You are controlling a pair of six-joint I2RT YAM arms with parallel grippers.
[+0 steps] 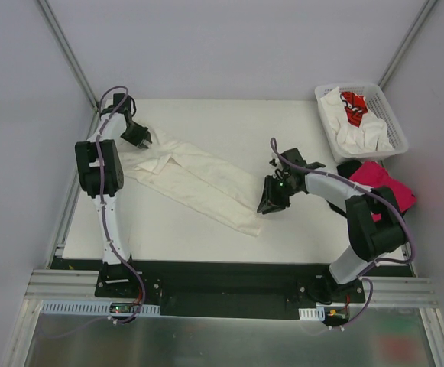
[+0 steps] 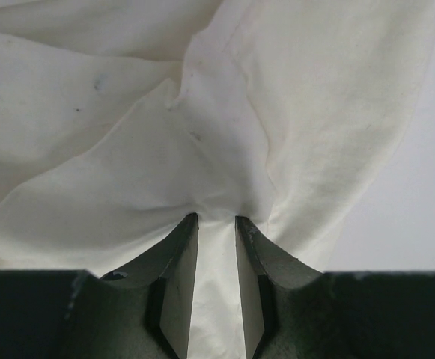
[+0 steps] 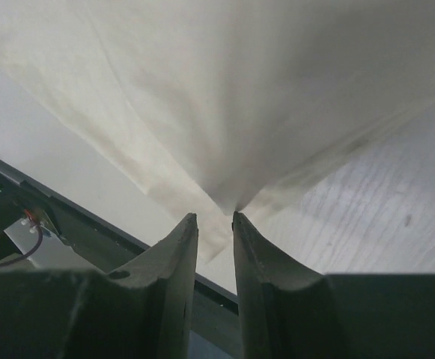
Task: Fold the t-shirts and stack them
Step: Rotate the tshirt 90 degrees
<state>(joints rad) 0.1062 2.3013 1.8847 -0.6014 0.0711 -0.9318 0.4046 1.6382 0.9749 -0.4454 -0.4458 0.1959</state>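
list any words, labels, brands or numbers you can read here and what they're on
No text is readable in any view.
Red-printed white cloth t-shirt in the white plastic lattice basket: print too small and blurred to read.
Cream-white cloth t-shirt: no lettering visible.

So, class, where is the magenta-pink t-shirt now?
Top view: the magenta-pink t-shirt lies at the right edge of the table, just nearer than the white basket, beside the black t-shirt.

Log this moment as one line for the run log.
left gripper: shut on cream t-shirt, far-left end | right gripper: part open at its near-right end | shirt: narrow strip stretched diagonally between grippers
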